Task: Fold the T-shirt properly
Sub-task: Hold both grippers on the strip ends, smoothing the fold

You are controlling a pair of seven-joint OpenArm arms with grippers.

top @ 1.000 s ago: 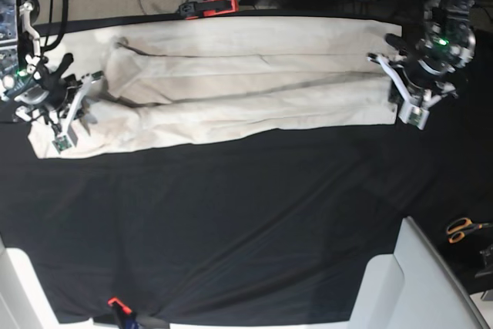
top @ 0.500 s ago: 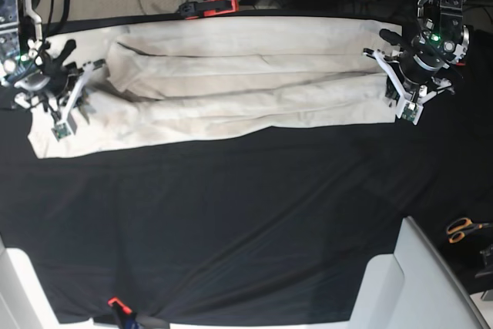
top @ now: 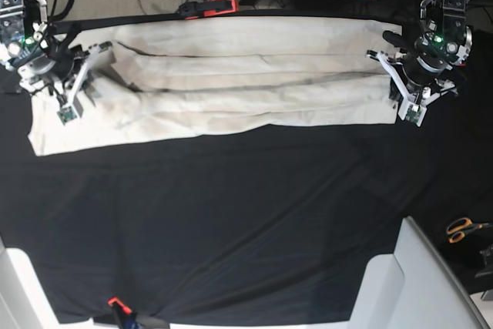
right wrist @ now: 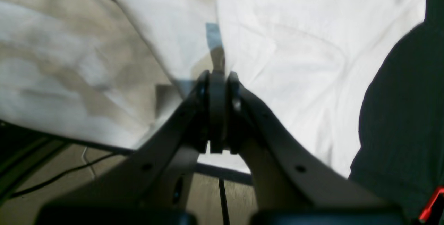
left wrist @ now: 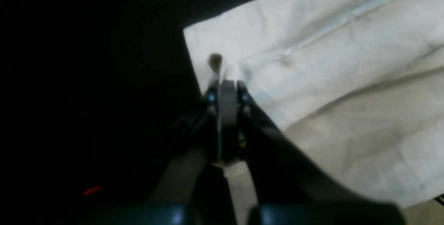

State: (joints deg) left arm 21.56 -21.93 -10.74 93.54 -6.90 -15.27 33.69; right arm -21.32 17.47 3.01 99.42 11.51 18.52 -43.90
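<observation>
Cream T-shirt (top: pixel 231 75) lies stretched in a long, creased band across the far part of the black-draped counter (top: pixel 246 221), folded lengthwise in overlapping layers. Left tool (left wrist: pixel 227 89) sits at the shirt's end on the base view's right, its jaws pressed together on a small pinch of the fabric edge. Right tool (right wrist: pixel 216 79) is at the opposite end, jaws likewise closed with cloth gathered between them, that end lifted slightly. An orange-handled pair of scissors (top: pixel 464 229) rests well apart, beside the counter's near right corner.
</observation>
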